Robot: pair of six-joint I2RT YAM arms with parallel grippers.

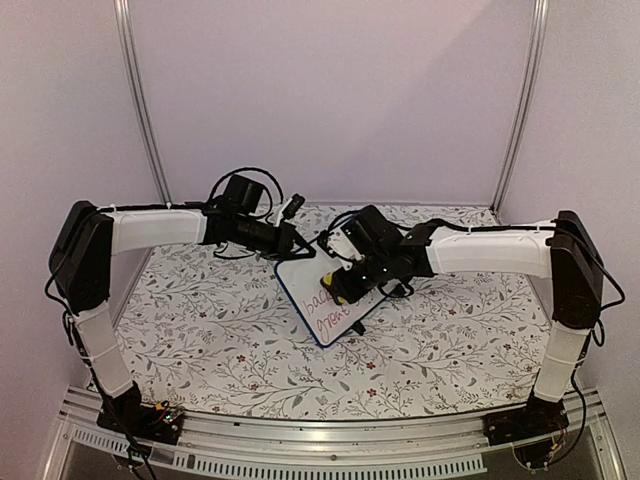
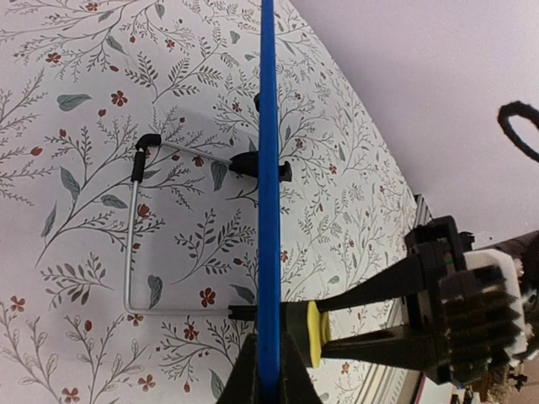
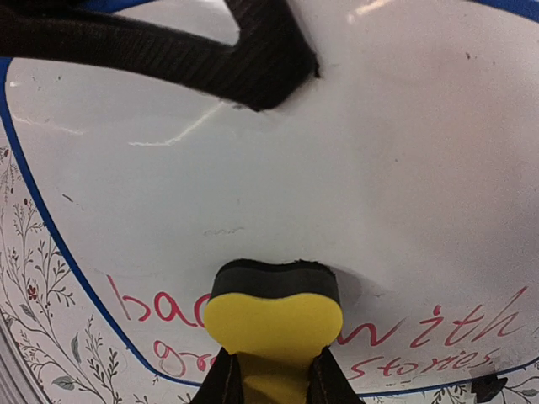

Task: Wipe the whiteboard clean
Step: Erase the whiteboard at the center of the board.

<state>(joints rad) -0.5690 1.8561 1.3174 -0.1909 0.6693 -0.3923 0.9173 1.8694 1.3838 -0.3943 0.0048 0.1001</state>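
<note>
Though blank across its upper part, whiteboard [image 1: 318, 300]: mid-table, tilted, wire stand [image 2: 130, 244] behind, red writing [image 3: 160, 307] along lower part.
Left gripper [image 2: 268, 374]: clamped on board's far upper edge; arm reaching in from left, forearm about level.
Right gripper [image 3: 269, 383]: pinching yellow sponge [image 3: 274, 324], pressed to board face on the writing; arm bent inward from right.
Cloth [image 1: 200, 330]: floral, beneath everything.

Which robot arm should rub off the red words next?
The right arm. The right end effector pinches the yellow eraser against the whiteboard, right at the red writing. The left end effector is busy clamping the whiteboard's edge.
</note>
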